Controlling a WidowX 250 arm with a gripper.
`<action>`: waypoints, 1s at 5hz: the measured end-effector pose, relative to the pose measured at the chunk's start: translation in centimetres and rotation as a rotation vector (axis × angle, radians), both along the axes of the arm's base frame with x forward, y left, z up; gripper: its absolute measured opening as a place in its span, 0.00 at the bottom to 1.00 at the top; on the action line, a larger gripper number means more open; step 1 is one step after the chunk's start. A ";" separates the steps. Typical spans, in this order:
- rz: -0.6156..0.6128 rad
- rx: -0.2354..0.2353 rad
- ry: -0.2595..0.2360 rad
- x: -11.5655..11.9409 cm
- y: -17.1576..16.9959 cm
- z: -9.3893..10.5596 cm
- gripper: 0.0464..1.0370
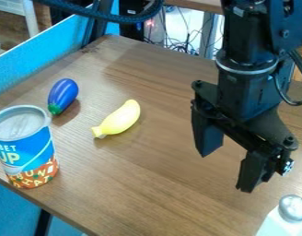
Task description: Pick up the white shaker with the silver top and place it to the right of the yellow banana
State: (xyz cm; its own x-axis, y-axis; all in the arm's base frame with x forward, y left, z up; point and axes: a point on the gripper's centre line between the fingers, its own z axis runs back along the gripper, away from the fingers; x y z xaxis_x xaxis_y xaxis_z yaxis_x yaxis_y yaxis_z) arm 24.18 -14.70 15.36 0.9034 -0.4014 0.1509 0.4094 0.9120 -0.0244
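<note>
Right of the banana [121,118], my pincer [224,170] hangs open, empty; I'd lower slowly, clear of the white bottle [277,225].

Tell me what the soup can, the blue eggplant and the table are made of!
The can looks like metal in a printed label; its bare rim is silvery grey. The eggplant seems smooth, glossy plastic, since light shines off it, but could be rubber. The table has streaky brown grain: maybe wood, maybe a wood-look coating.

Gripper [226,171] hangs open above wooden table [153,184].
</note>
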 end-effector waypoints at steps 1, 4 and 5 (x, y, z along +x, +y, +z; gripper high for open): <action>0.005 0.013 0.023 -0.1 0.1 -0.7 0.96; -0.075 0.062 0.017 -1.2 -6.5 -0.7 0.96; -0.061 0.085 0.066 -1.0 -7.1 -1.8 0.96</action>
State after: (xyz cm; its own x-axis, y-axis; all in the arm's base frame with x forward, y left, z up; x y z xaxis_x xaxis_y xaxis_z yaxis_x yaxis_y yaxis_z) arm 23.16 -21.82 13.52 0.8838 -0.4646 0.0552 0.4640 0.8855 0.0232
